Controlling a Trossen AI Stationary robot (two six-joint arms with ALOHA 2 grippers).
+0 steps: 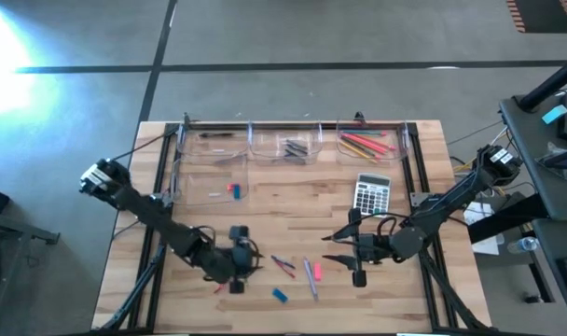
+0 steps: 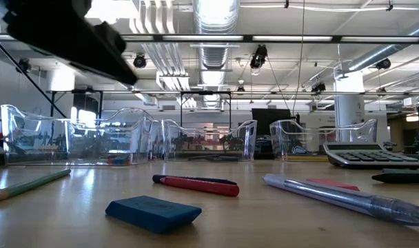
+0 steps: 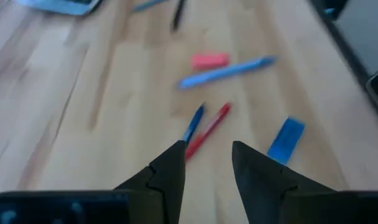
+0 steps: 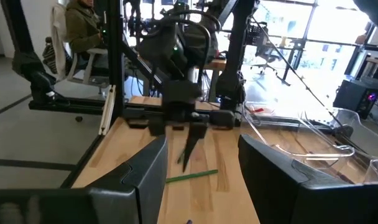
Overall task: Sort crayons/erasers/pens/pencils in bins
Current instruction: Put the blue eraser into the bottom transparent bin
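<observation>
blue eraser (image 2: 153, 213), red pen (image 2: 196, 184), green pencil (image 2: 29, 185), grey calculator (image 1: 371, 194)

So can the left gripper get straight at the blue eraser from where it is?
Probably yes: the left gripper is open and empty, and the blue eraser lies flat on bare table beside it, with nothing between them.

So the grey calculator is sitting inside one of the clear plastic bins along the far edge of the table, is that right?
Not quite: the grey calculator lies on the bare wooden table, just in front of the clear plastic bins along the far edge, not inside one. The high view shows it.
</observation>
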